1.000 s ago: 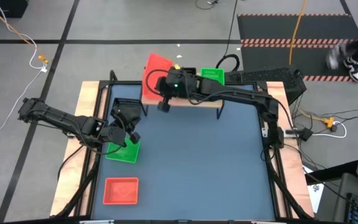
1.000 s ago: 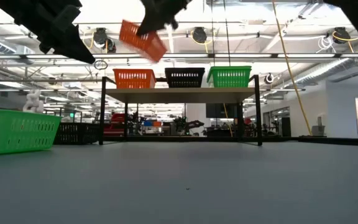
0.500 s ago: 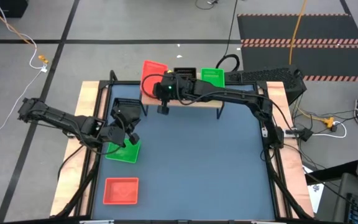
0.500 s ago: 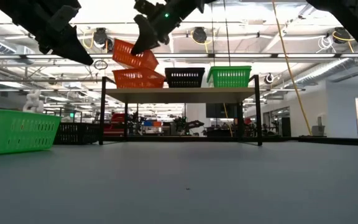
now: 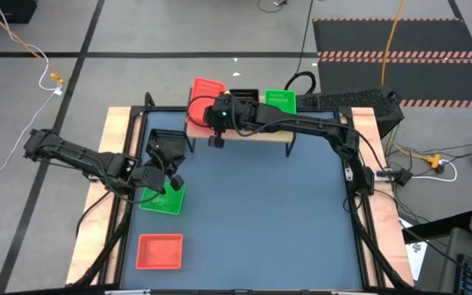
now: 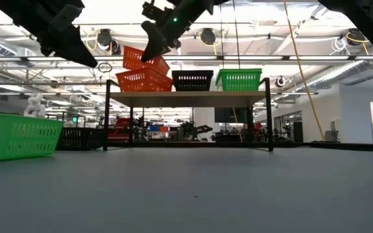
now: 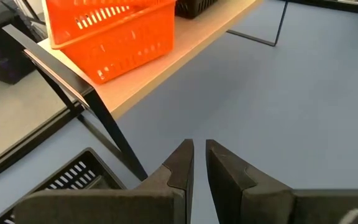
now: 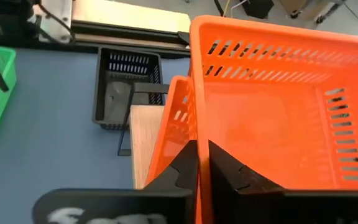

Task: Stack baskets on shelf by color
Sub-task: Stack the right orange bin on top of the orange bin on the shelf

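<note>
At the shelf's [image 5: 240,131] eleven-o'clock end, the right pincer [image 8: 202,163] pinches the wall of a red basket [image 8: 278,112], tilted and nested in another red basket [image 6: 139,81]. The left pincer [image 7: 199,163], narrowed on nothing, hovers at nine o'clock above a green basket [image 5: 162,199] on the desk [image 5: 260,213].

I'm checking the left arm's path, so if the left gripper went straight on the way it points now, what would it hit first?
Probably the bare table. In its wrist view the left gripper aims down past the shelf, whose leg stands just off to one side. Depth is unclear, so the leg could be close.
</note>
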